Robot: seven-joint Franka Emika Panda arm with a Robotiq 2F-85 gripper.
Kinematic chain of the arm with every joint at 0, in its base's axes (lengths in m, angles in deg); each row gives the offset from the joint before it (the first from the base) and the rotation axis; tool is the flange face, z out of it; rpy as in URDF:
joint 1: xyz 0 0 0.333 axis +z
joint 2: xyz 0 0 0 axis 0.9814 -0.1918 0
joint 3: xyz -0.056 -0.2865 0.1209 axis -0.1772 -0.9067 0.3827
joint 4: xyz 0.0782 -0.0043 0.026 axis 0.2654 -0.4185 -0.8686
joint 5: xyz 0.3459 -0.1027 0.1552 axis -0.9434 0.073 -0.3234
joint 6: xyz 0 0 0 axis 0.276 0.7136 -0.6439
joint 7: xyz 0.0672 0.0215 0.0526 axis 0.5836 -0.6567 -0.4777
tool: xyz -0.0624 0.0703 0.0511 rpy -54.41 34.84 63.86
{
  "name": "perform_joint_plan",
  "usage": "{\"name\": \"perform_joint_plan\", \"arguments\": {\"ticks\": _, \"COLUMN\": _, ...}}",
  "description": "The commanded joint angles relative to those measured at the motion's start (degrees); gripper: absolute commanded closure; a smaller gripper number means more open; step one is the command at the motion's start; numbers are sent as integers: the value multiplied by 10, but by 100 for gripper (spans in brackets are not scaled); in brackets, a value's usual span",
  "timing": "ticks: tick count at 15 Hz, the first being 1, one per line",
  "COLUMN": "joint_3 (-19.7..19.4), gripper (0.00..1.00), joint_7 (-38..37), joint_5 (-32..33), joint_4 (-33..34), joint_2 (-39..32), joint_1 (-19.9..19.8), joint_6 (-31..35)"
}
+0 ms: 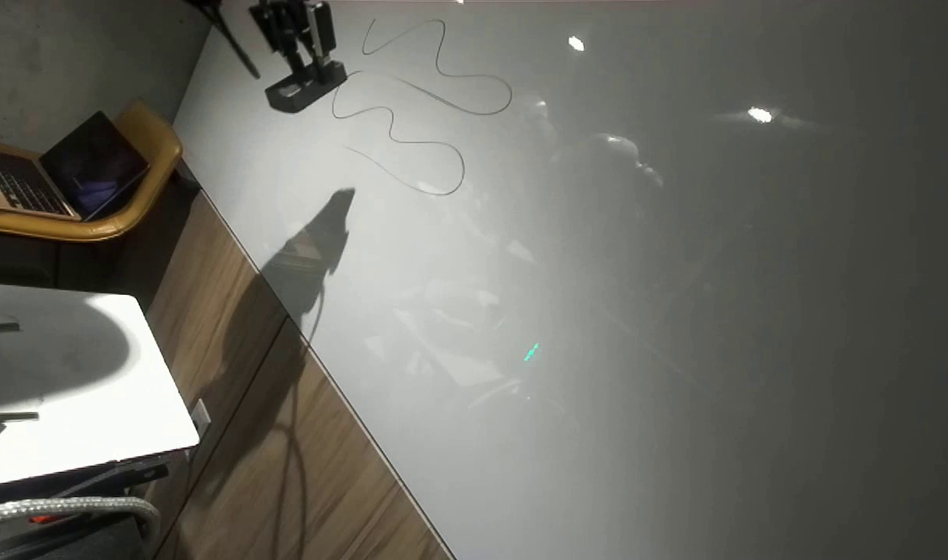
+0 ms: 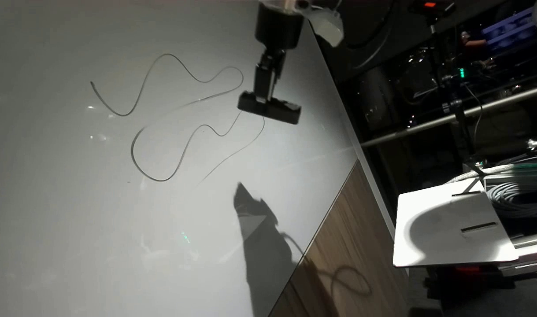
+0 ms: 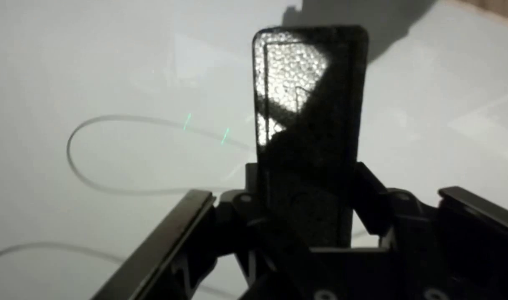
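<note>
My gripper (image 1: 309, 64) is shut on a black rectangular block (image 1: 306, 89), gripping it across its narrow sides. The block also shows in an exterior view (image 2: 270, 108), hanging below the fingers. In the wrist view the block (image 3: 310, 125) stands between the fingers, with light glinting on its textured face. The block appears held above a glossy white surface (image 1: 637, 389), apart from its shadow. Two thin dark wavy lines lie on that surface: one (image 1: 464, 165) nearer the shadow, one (image 1: 511, 92) beyond. Loops of them show in the wrist view (image 3: 68, 146). Whether they are drawn is unclear.
Brown wood-grain panels (image 1: 349, 467) border the white surface. A white stand top (image 1: 100, 420) is beside them, also in an exterior view (image 2: 453, 251). A laptop (image 1: 92, 171) rests on a yellow chair (image 1: 159, 140). Coiled cables (image 2: 519, 200) lie behind the stand.
</note>
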Motion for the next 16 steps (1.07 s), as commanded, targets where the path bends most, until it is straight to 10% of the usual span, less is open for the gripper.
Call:
{"name": "perform_joint_plan", "arguments": {"ticks": 1, "joint_3": 61, "gripper": 71, "joint_7": -53, "joint_5": 54, "joint_4": 128, "joint_2": -34, "joint_1": -99, "joint_6": 18}}
{"name": "perform_joint_plan", "arguments": {"ticks": 10, "joint_3": 256, "gripper": 71, "joint_7": -265, "joint_5": 249, "joint_4": 385, "joint_2": -154, "joint_1": -321, "joint_6": 25}}
{"name": "perform_joint_plan", "arguments": {"ticks": 16, "joint_3": 395, "gripper": 71, "joint_7": -402, "joint_5": 401, "joint_4": 397, "joint_2": -231, "joint_1": -420, "joint_6": 1}}
